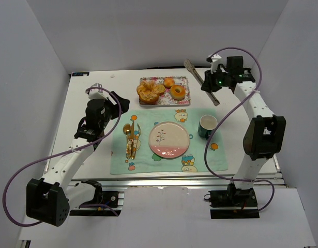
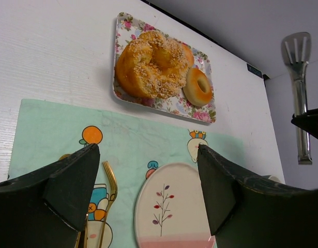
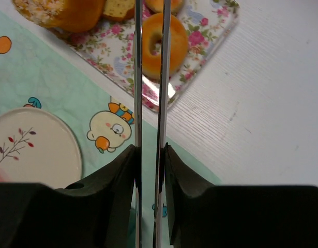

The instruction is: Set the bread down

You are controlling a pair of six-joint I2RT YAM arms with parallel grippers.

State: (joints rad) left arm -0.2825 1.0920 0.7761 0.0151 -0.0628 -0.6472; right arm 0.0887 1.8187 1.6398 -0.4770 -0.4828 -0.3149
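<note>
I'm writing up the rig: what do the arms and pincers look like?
The left arm and right arm have white links and black joint housings, each trailed by a purple cable. Left pincer and right pincer have black, wedge-shaped fingers. A green light dots the right wrist.

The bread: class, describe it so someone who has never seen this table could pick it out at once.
Find the floral tray beyond the green placemat. Of four baked pieces on it, the bread is the small golden chunk along the far edge, behind the large sesame loaf and the ring-shaped donut. It is the smallest, with no hole.
</note>
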